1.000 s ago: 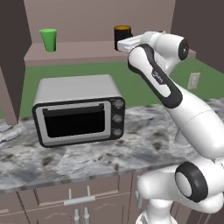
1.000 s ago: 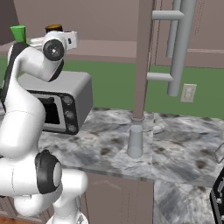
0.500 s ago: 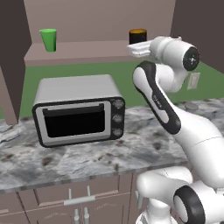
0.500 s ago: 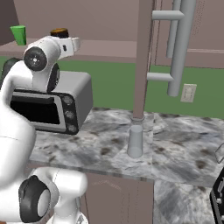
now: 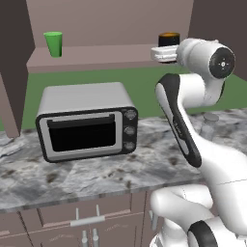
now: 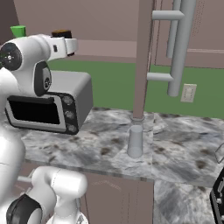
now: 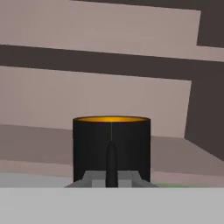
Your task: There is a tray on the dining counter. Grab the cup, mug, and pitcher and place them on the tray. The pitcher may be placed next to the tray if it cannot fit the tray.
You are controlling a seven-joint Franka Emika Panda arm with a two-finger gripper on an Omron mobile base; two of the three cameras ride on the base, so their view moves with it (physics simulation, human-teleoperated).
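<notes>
the mug (image 7: pixel 111 148) is held upright, clear of the shelf (image 5: pixel 96 57), its handle in the gripper (image 5: pixel 161 53). the jaws are closed on the handle. the cup (image 5: pixel 53 44) stands well apart along that shelf, above the toaster oven (image 5: pixel 87 120).

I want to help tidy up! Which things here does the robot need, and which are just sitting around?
Needed:
black cylindrical mug with orange inside
bright green handleless cup
tall pale grey pitcher

Just sitting around:
silver toaster oven
white wall outlet
</notes>
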